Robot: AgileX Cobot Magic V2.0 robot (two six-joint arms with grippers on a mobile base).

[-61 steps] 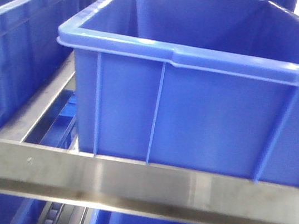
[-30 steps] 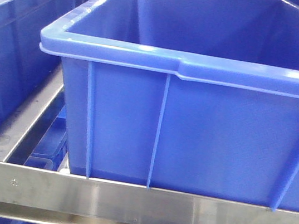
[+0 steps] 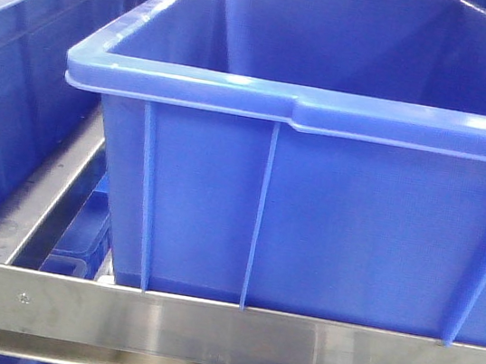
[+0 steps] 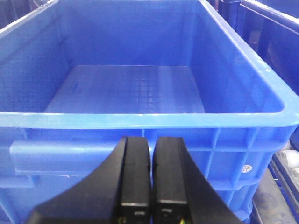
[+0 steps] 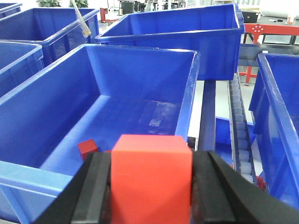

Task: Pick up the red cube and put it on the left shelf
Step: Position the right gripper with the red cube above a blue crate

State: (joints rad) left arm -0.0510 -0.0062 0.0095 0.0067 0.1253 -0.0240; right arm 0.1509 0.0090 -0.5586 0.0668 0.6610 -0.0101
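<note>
The red cube (image 5: 152, 179) fills the bottom middle of the right wrist view, with my right gripper (image 5: 152, 158) shut on it, one black finger on each side. It hangs above the near rim of a blue crate (image 5: 140, 93). A smaller-looking dark red cube (image 5: 87, 148) lies on that crate's floor. My left gripper (image 4: 151, 141) is shut and holds nothing, in front of an empty blue crate (image 4: 126, 88). The left shelf's brushed steel front rail (image 3: 220, 334) crosses the bottom of the front view. No gripper shows in that view.
A large blue ribbed crate (image 3: 313, 202) stands on the rack behind the rail, another crate (image 3: 22, 67) to its left. In the right wrist view, more blue crates surround the near one, with a roller track (image 5: 243, 140) on the right.
In the front view the crate has grown larger and the steel rail has dropped lower in the frame. The last half second shows almost no movement.
</note>
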